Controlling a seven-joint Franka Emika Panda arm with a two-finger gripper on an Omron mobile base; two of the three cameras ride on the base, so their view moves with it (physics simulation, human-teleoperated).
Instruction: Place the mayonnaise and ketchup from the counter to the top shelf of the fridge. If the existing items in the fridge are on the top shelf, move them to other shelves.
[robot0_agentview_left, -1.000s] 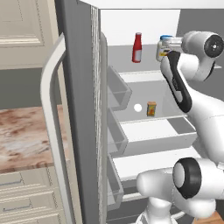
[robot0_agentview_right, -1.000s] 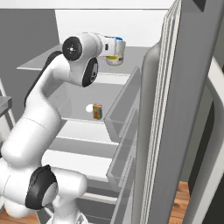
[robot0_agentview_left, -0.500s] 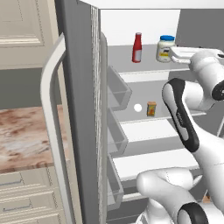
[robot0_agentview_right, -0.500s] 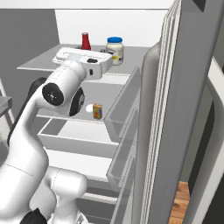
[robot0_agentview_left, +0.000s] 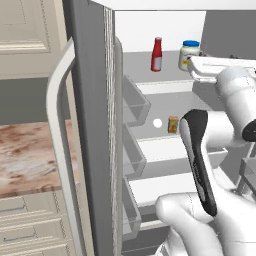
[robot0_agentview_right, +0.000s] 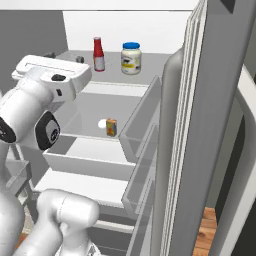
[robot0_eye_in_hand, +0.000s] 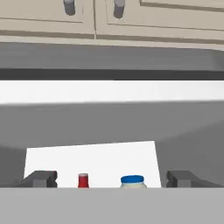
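The red ketchup bottle (robot0_agentview_left: 157, 54) (robot0_agentview_right: 98, 54) and the mayonnaise jar (robot0_agentview_left: 188, 54) (robot0_agentview_right: 131, 58), white with a blue lid, stand upright side by side on the fridge's top shelf (robot0_agentview_left: 150, 76) (robot0_agentview_right: 112, 77). My gripper (robot0_eye_in_hand: 111, 180) is open with nothing between its fingers. It hangs level with that shelf, drawn back in front of it and apart from both items. In the hand view the caps of the ketchup (robot0_eye_in_hand: 83, 179) and mayonnaise (robot0_eye_in_hand: 132, 180) show far ahead between the two dark fingertips (robot0_eye_in_hand: 41, 178). In the right base view the gripper (robot0_agentview_right: 64, 57) is left of the ketchup.
On the middle shelf sit a small orange box (robot0_agentview_left: 173, 124) (robot0_agentview_right: 111, 127) and a white ball (robot0_agentview_left: 157, 122) (robot0_agentview_right: 102, 123). The open fridge door (robot0_agentview_left: 95, 125) (robot0_agentview_right: 200, 125) carries several bins. A marble counter (robot0_agentview_left: 30, 160) lies left of the door. Drawers fill the fridge's lower part.
The gripper has drawn back from the mayonnaise jar, which stays standing on the top shelf. The arm's elbow has swung lower in front of the fridge. The jaws stayed open.
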